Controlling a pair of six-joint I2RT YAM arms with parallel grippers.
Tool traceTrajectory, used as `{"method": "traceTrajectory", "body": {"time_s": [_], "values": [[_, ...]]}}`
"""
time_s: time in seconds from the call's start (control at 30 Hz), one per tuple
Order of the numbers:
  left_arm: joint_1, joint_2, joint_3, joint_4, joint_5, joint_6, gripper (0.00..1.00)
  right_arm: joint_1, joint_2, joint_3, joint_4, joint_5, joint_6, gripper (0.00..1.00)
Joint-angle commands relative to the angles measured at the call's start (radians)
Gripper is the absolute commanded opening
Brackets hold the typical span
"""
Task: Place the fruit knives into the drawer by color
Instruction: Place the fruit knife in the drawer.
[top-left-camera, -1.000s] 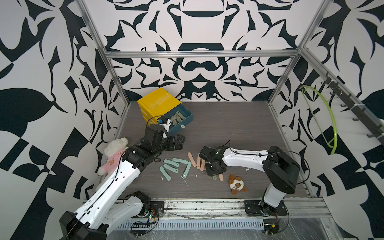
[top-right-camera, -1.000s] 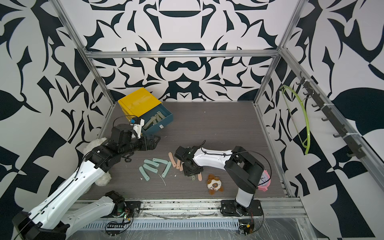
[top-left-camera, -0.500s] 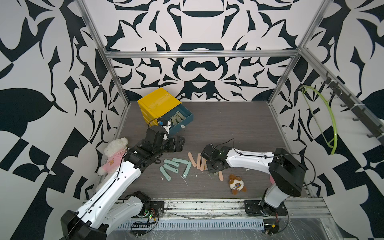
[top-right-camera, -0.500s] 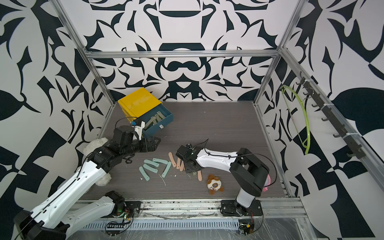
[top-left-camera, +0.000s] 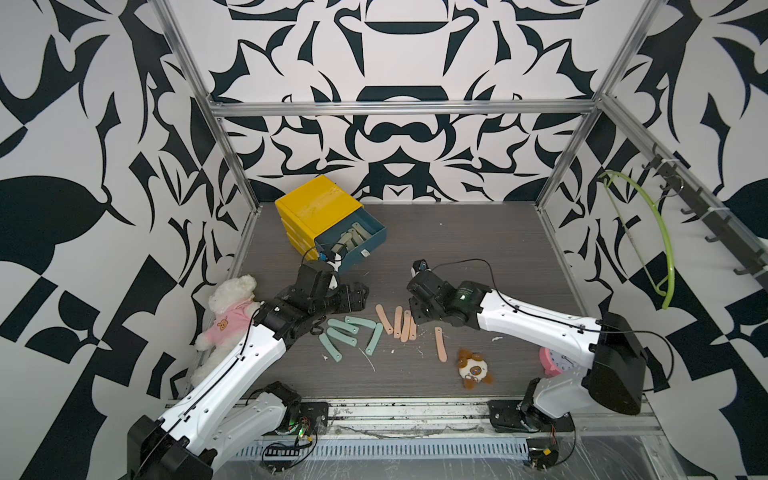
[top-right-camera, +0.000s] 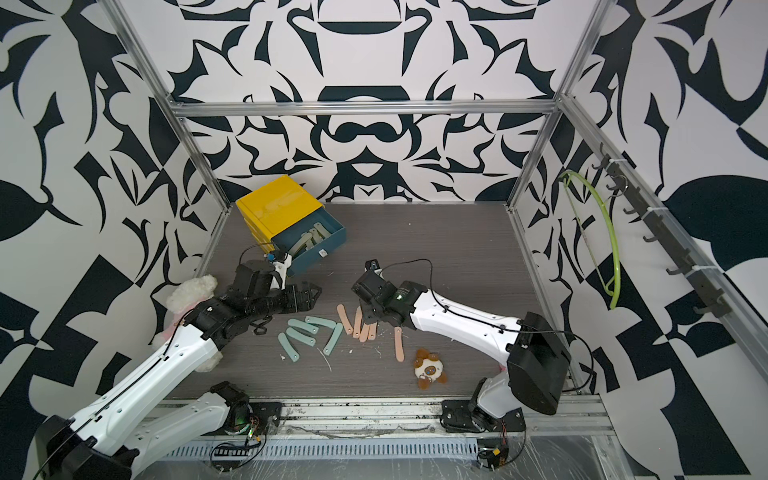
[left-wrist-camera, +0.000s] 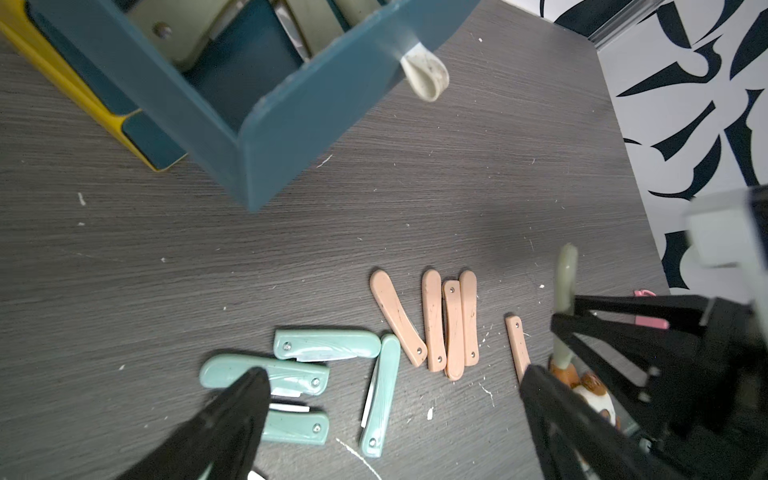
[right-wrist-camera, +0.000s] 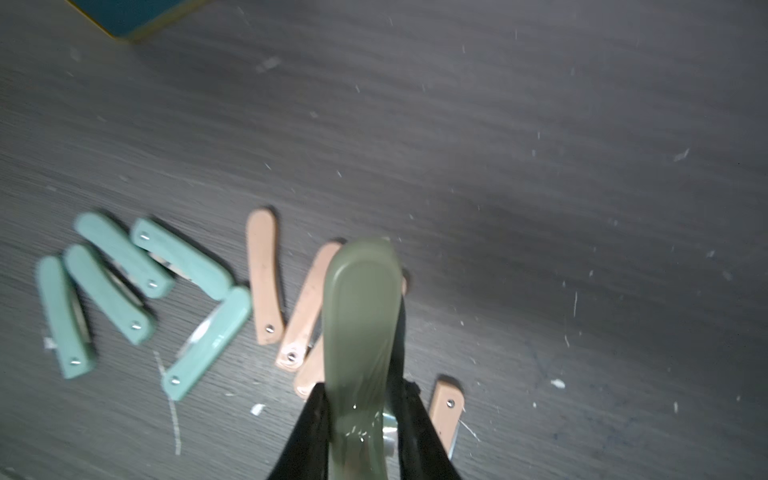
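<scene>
The right fingers (right-wrist-camera: 307, 436) are pinching an olive-sage fruit knife (right-wrist-camera: 361, 324) near its middle. They are holding it roughly level above the table (top-left-camera: 457, 249), as the left wrist view also shows (left-wrist-camera: 566, 282). Just beneath it, four peach-pink knives (left-wrist-camera: 453, 324) are lying close together, roughly parallel, near the middle of the table's front half. A fifth peach-pink knife (top-left-camera: 440, 344) is lying a little apart from them, toward the front edge.

The left fingers (left-wrist-camera: 241, 411) are standing wide open and gripping nothing. They are hovering above five mint-teal knives (left-wrist-camera: 328, 345), which are lying in a loose cluster just left of the pink ones.

Behind the left arm, a blue drawer (top-left-camera: 374, 245) is standing pulled out of a yellow cabinet (top-left-camera: 318, 203) near the table's rear left corner. More olive-sage knives (top-left-camera: 353, 239) are lying inside the drawer, visible in both top views (top-right-camera: 309, 239).

A white teddy in a pink shirt (top-left-camera: 230, 307) is leaning at the table's left edge, beside the left arm. A small brown-and-white plush (top-left-camera: 473, 368) is lying near the front edge, close to the lone pink knife. A pink clock (top-left-camera: 550, 361) is showing partly behind the right arm, near the front right corner. A green hanger (top-left-camera: 660, 249) is hanging from a hook rail on the right wall.
</scene>
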Motion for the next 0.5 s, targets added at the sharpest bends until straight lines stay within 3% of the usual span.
{"method": "traceTrajectory", "body": {"time_s": [0.0, 0.2, 0.47], "values": [[-0.001, -0.033, -0.033, 0.008, -0.008, -0.028, 0.99, -0.004, -0.018, 0.128, 0.036, 0.029, -0.075, 0.15], [-0.001, -0.078, -0.065, -0.028, -0.027, -0.047, 0.99, -0.034, 0.097, 0.383, 0.112, -0.053, -0.133, 0.16], [0.0, -0.128, -0.063, -0.087, -0.044, -0.056, 0.99, -0.118, 0.413, 0.819, 0.121, -0.243, -0.1, 0.16]]}}
